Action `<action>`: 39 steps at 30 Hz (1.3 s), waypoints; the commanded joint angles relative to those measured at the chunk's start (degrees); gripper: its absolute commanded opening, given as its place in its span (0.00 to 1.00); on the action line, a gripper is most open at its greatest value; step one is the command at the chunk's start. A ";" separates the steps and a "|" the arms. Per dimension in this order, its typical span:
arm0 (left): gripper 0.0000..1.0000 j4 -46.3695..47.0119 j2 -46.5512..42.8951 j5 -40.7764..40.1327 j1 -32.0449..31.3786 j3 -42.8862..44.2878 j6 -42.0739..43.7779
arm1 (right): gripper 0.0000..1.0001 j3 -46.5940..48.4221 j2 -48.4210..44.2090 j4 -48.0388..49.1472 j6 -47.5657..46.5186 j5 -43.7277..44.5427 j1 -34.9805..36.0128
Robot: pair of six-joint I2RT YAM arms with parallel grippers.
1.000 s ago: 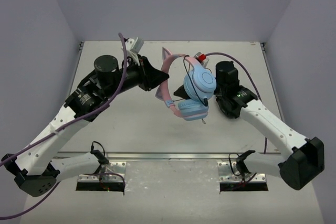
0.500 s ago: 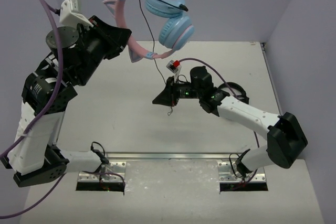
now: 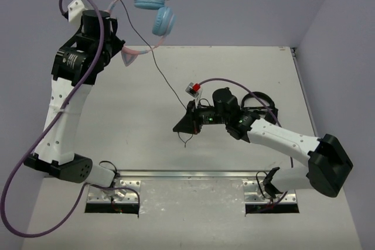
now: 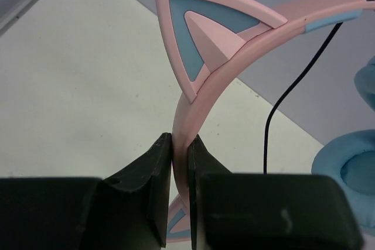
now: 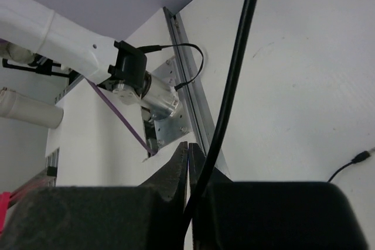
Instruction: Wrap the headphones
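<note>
The left gripper is clamped on the pink headband of the headphones, holding them high above the tabletop. A cat ear stands just beyond its fingertips, and the light-blue ear cups hang off to its right. The thin black cord slants down from the cups to the right gripper, which is closed on it well above the tabletop. Just past that gripper, the cord's loose end hangs in the air.
</note>
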 commanded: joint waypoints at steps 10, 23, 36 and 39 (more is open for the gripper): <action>0.00 11.48 -0.96 -6.31 4.82 -10.98 2.30 | 0.01 15.28 -3.51 -21.34 -13.94 9.77 7.13; 0.00 30.28 -9.91 3.05 4.47 -40.68 16.76 | 0.01 47.72 5.52 -46.85 -32.57 18.82 8.80; 0.00 27.58 -21.96 25.84 -11.52 -56.78 27.87 | 0.01 55.57 9.23 -52.24 -48.40 34.91 8.80; 0.00 25.74 -24.69 28.92 -11.61 -57.40 28.23 | 0.01 53.98 8.52 -50.12 -48.94 37.81 8.71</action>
